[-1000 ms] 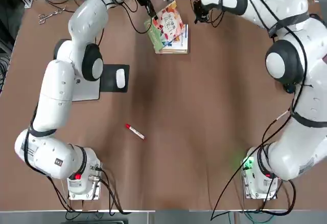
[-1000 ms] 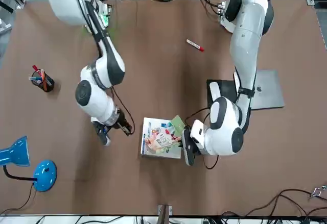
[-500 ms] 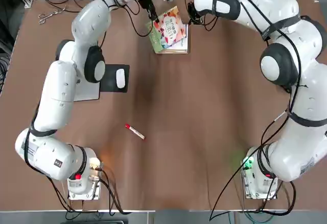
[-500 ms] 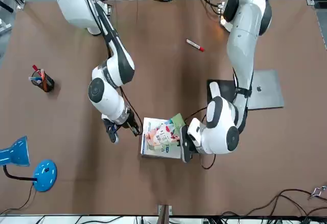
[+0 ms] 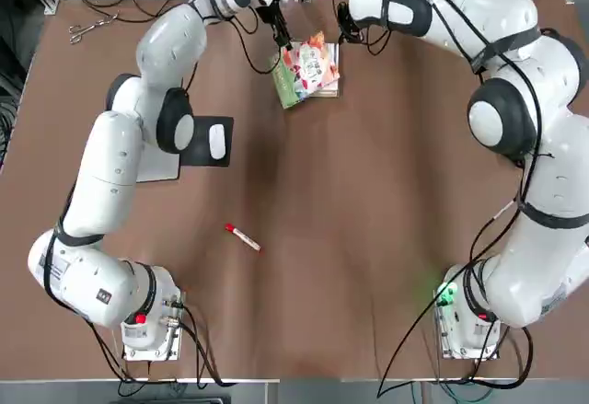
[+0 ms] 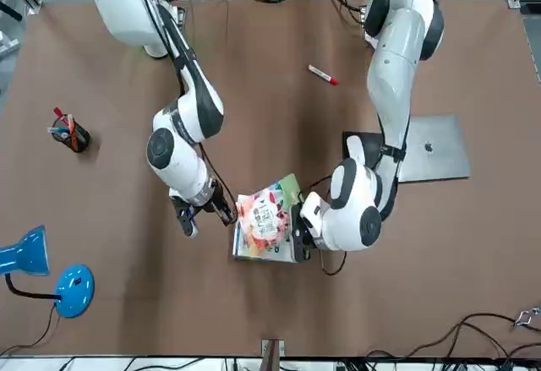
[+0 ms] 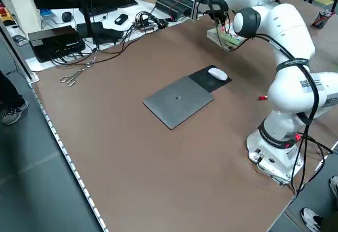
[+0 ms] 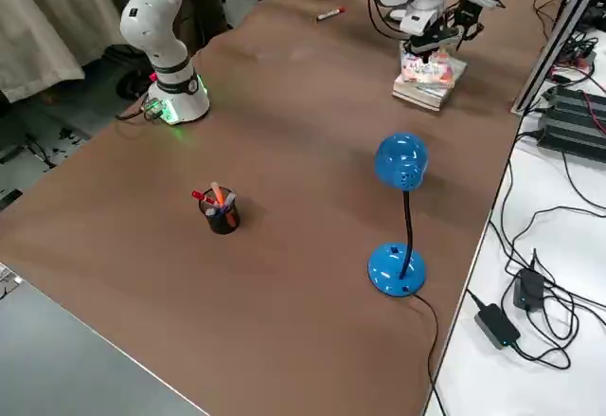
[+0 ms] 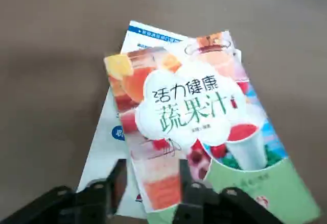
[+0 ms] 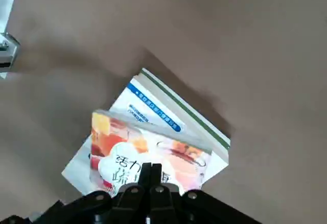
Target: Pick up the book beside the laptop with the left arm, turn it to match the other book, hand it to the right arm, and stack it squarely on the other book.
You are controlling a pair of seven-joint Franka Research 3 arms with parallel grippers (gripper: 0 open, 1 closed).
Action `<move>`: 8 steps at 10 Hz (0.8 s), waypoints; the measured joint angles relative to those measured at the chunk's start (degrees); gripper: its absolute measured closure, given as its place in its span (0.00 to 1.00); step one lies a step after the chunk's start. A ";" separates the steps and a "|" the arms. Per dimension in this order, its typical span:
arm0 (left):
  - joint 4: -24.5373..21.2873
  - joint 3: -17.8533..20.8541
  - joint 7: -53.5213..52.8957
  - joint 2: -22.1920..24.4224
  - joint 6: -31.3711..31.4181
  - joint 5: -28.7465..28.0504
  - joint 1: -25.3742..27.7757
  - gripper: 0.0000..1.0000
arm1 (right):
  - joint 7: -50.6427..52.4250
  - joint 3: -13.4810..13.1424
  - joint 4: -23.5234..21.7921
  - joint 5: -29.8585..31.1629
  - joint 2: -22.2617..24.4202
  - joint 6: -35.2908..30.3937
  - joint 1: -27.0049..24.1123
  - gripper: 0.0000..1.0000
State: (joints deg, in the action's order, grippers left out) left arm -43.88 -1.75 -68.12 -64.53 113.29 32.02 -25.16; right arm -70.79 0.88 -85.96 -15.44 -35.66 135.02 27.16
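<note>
Brown-topped bench (image 5: pixel 322 284) stretches bare in front of the books. At its far side the left gripper's (image 9: pixel 152 165) fingers have just parted, and the fruit-juice paperback (image 9: pixel 176 112) now shows more of its cover, so the left arm's hold seems given up. It sits askew over the white book (image 9: pixel 103 147), green end overhanging, still needing squaring. Beside it, the right gripper's (image 10: pixel 152 170) fingers are together; I see nothing clearly pinched.
</note>
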 joint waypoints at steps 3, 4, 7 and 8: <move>1.63 0.70 7.20 2.10 -0.22 -0.75 0.37 0.17 | -4.31 0.08 1.24 -1.25 -2.00 3.79 2.79 1.00; 2.00 2.17 14.75 4.80 -4.23 -3.15 0.57 0.17 | -6.97 0.13 1.88 -1.31 -3.07 5.95 4.12 1.00; 2.07 8.95 37.10 12.41 -18.70 -6.62 2.85 0.15 | -14.89 0.31 4.25 -1.36 -7.48 13.36 9.57 0.99; 2.07 11.04 42.67 13.98 -21.98 -8.08 4.00 0.14 | -16.86 0.31 6.21 -1.36 -9.56 14.87 11.59 0.99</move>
State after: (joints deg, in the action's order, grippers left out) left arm -41.81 9.29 -25.45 -50.55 91.32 23.93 -21.16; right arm -87.64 1.19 -79.75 -16.80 -45.22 149.90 38.75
